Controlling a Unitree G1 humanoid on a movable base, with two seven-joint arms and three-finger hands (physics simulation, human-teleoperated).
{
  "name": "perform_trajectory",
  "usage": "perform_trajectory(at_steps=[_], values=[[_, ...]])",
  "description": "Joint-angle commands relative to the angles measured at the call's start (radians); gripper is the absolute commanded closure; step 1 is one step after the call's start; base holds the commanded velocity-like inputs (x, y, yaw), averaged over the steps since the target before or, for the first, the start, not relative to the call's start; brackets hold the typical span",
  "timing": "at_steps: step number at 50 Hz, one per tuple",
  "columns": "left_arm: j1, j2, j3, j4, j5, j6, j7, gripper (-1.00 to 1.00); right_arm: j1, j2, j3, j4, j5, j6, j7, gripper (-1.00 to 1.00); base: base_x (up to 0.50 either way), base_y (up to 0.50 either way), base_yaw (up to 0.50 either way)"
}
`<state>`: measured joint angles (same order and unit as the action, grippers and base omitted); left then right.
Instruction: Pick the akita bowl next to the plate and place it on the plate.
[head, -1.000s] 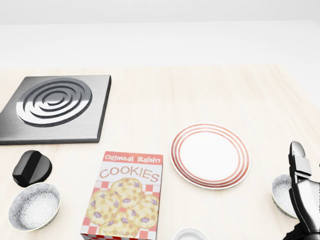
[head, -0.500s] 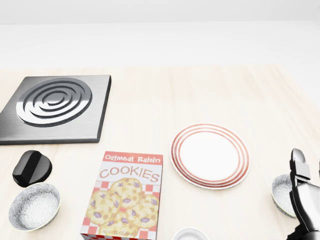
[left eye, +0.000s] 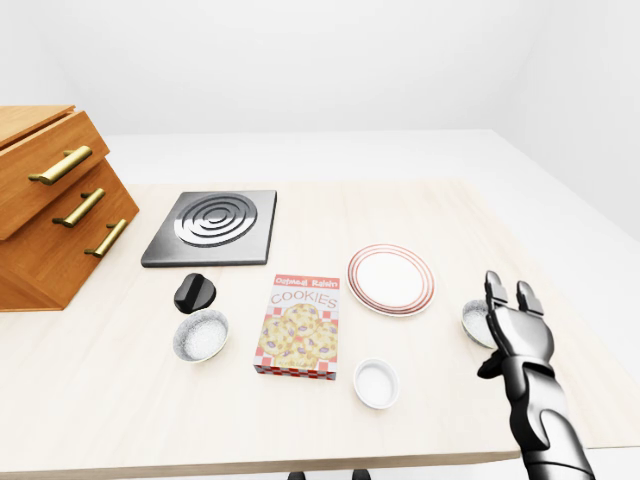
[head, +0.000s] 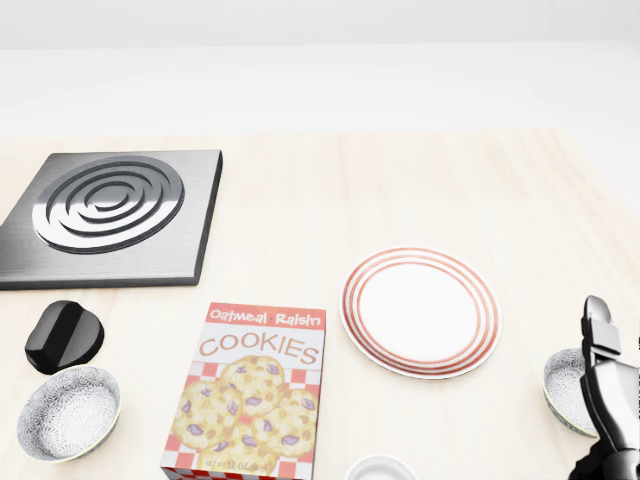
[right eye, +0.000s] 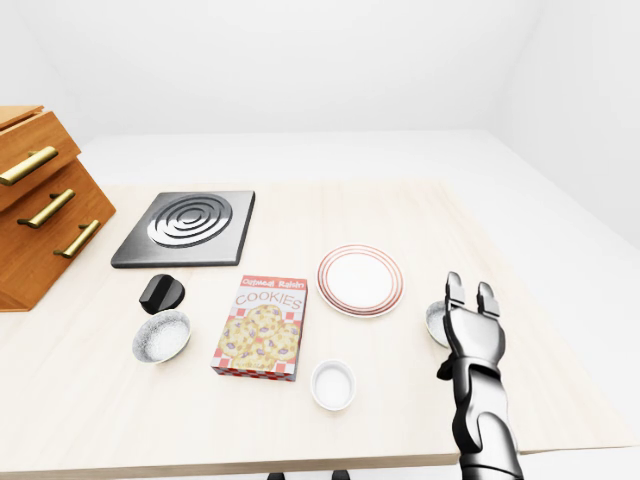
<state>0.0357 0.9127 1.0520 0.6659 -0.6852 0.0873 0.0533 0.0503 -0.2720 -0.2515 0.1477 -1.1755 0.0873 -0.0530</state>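
My right hand (left eye: 515, 335) is spread and empty; the akita bowl (left eye: 472, 321) peeks out just left of it. I should straddle the rim before closing, then lift toward the plate (left eye: 391, 279) further left

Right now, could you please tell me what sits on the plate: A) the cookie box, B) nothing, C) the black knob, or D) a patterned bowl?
B: the plate is bare; the bowl lies to its right in the head view, partly behind the open right robot hand.
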Motion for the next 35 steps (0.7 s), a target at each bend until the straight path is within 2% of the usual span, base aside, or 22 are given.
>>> perform_trajectory(at_steps=[1,25,35], values=[[-0.001,-0.002,-0.001,0.004,0.001,0.000,0.000,-1.00,-0.047,-0.026,0.021,0.093,0.021,0.000,-0.033,-1.00,0.00,0.00,0.00],[0.001,0.003,0.000,0.003,-0.001,0.000,0.006,-1.00,-0.195,-0.083,0.122,0.445,0.088,0.000,-0.141,-1.00,0.00,0.00,0.00],[0.001,0.008,0.003,0.004,-0.001,0.000,0.013,-1.00,-0.269,-0.080,0.183,0.677,0.143,-0.038,-0.179,-1.00,0.00,0.00,0.00]])
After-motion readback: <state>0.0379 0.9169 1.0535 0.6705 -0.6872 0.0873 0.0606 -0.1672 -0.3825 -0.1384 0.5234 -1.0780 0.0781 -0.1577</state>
